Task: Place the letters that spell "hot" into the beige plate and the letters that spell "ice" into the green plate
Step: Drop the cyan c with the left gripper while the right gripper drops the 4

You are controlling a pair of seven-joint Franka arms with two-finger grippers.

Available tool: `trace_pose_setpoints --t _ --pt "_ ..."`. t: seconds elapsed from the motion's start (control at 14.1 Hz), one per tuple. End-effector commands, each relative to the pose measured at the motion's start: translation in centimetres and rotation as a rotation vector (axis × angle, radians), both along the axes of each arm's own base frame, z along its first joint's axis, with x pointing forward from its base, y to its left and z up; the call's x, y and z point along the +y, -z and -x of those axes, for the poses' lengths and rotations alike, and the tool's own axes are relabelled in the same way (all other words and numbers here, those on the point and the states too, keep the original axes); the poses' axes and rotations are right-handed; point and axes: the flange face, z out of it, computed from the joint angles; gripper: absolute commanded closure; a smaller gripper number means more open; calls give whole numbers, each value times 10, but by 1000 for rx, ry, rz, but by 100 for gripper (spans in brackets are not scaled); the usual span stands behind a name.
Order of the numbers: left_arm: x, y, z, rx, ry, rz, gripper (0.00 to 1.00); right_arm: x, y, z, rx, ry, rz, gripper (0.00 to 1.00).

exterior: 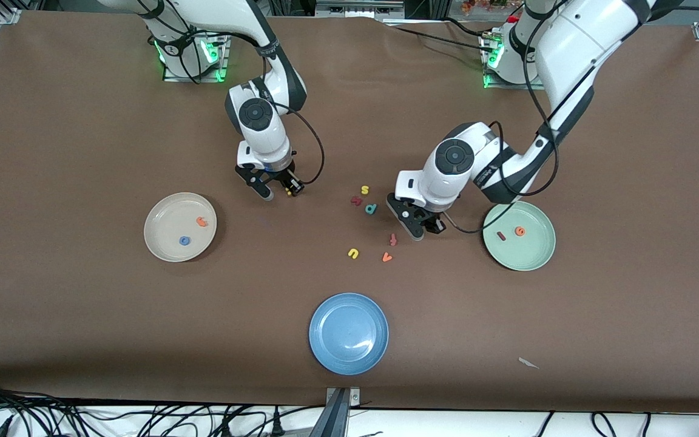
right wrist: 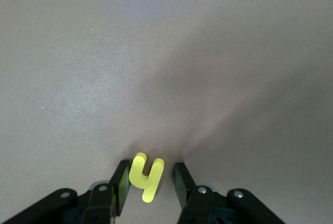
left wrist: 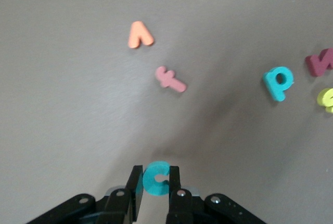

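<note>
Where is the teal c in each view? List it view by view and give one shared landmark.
Front view: hidden under the left gripper, beside the green plate.
Left wrist view: the teal c sits clamped between the left gripper's fingers.
Right wrist view: not in it.
Shared landmark: the pink f-like letter, seen in the front and left wrist views.

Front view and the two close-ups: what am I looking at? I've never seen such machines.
Two white robot arms work at a brown table, seen from a high camera facing them. Each close-up comes from a camera on one arm's wrist. The left gripper pinches a teal c. The right gripper straddles a yellow h, not yet gripping. The beige plate holds a blue o and an orange t; the green plate holds a red i and an orange e. Spare letters lie between the arms.
</note>
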Motion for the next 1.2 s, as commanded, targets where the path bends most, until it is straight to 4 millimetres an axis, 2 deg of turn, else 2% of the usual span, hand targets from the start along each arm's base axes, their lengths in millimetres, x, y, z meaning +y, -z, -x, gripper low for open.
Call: trace_pose_setpoints --t 0.0,0.14,0.21,0.28,0.42,0.57,0.71,0.85,0.92,1.06,1.13 --pt "13 -28 -14 -6 35 -62 93 11 10 0 -8 4 1 67" --pt "42 -34 -30 5 33 -48 93 14 10 -3 -14 -11 0 72" --pt "64 -34 -39 23 26 -43 93 15 9 -5 -15 -13 -2 74" --pt "94 -35 -49 45 26 -48 93 16 8 -6 -17 -15 -3 75" --pt "138 -44 -63 50 56 -46 93 16 8 -6 -16 -21 -2 78" --pt "182 -34 -67 75 49 -49 93 16 6 -8 -20 -35 -2 80" --pt "217 -18 -62 113 33 -48 89 17 -1 -11 -6 -73 2 84" --pt "240 -3 -53 142 8 -48 89 -1 -21 -29 -2 -137 13 85" --pt "242 2 -51 139 14 -46 89 -12 -32 -38 9 -170 20 86" --pt "256 14 -56 127 -6 -18 89 -39 -52 -53 37 -234 32 86" --pt "257 16 -60 102 7 -17 90 -54 -61 -59 54 -271 37 86"
